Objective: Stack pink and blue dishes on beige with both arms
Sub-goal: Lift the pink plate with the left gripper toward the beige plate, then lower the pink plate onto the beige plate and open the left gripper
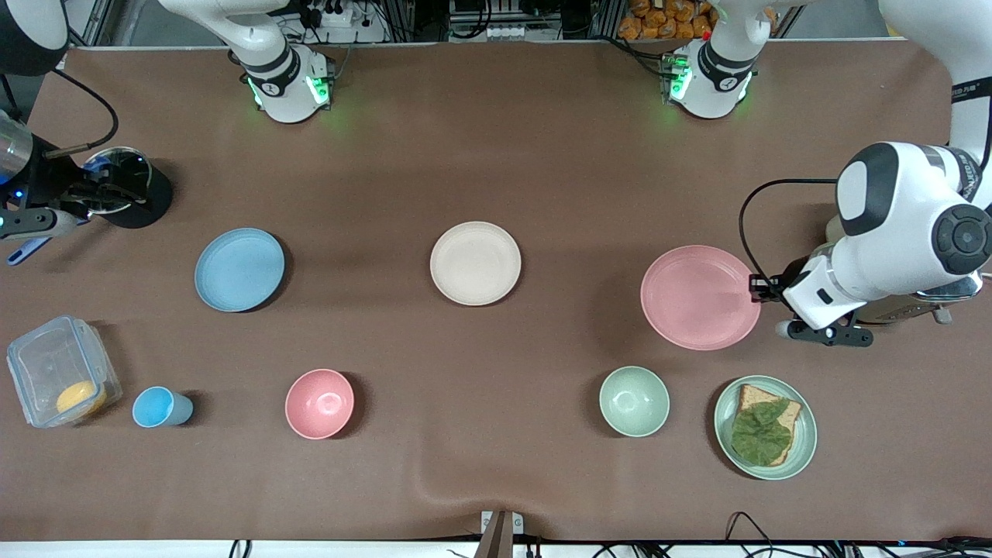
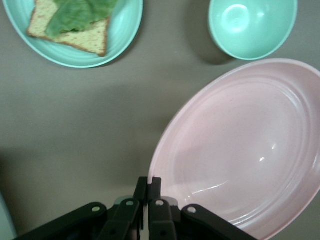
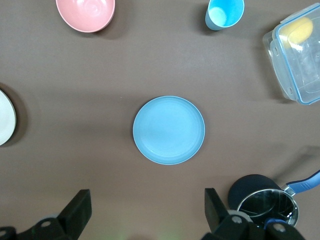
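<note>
The pale pink plate (image 1: 700, 297) hangs tilted above the table at the left arm's end, casting a shadow below it. My left gripper (image 1: 757, 288) is shut on its rim, and in the left wrist view the left gripper (image 2: 154, 186) pinches the edge of the pink plate (image 2: 250, 150). The beige plate (image 1: 475, 263) lies flat mid-table. The light blue plate (image 1: 239, 269) lies flat toward the right arm's end. High above the table beside the blue plate (image 3: 169, 130), my right gripper (image 3: 145, 214) is open and holds nothing.
Nearer the front camera stand a green plate with bread and lettuce (image 1: 765, 427), a green bowl (image 1: 634, 401), a pink bowl (image 1: 319, 403), a blue cup (image 1: 157, 407) and a clear box (image 1: 60, 370). A black lidded pot (image 1: 128, 186) sits by the blue plate.
</note>
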`<control>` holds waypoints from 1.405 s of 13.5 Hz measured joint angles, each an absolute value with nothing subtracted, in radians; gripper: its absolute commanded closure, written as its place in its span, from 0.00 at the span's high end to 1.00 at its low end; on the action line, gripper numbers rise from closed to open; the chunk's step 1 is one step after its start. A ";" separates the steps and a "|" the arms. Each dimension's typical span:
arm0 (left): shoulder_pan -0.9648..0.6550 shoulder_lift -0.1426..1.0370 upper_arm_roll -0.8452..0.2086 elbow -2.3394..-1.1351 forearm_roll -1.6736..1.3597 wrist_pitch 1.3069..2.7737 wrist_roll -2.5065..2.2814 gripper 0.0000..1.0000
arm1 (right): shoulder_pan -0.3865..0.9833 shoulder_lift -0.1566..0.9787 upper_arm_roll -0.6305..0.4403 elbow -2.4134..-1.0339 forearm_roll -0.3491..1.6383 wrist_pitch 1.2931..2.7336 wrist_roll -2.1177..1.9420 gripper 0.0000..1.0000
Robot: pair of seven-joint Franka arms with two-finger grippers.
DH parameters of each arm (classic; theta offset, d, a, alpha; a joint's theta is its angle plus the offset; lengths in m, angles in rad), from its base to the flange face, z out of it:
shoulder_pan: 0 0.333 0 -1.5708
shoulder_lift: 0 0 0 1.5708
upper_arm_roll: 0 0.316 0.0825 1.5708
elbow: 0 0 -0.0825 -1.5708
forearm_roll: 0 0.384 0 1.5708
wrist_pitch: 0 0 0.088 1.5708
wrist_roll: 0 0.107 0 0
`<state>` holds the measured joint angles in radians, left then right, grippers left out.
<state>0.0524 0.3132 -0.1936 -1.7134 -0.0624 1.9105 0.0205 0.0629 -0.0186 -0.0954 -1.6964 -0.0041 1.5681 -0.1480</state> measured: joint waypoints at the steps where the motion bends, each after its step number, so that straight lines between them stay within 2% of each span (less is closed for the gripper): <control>1: 0.052 0.314 -0.209 -1.713 -0.067 1.909 0.020 0.00 | 0.063 -0.019 -0.096 -1.696 -0.004 1.568 -0.148 1.00; 6: -0.001 0.355 -0.292 -1.706 -0.215 1.910 -0.051 0.00 | 0.063 -0.019 -0.096 -1.696 -0.004 1.568 -0.148 1.00; 8: -0.098 0.394 -0.300 -1.694 -0.234 1.935 -0.140 0.00 | 0.063 -0.019 -0.097 -1.697 -0.004 1.568 -0.148 1.00; 14: -0.434 0.536 -0.297 -1.673 -0.234 2.132 -0.533 0.00 | 0.063 -0.019 -0.097 -1.697 -0.004 1.568 -0.148 1.00; 19: -0.465 0.613 -0.286 -1.669 -0.210 2.173 -0.541 0.00 | 0.063 -0.018 -0.098 -1.697 -0.004 1.567 -0.148 1.00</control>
<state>-0.4654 0.6132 -0.2858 -1.6691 -0.2101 2.1726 -0.5411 0.0628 -0.0182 -0.0976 -1.6969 -0.0041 1.5675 -0.1480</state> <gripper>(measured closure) 0.952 0.000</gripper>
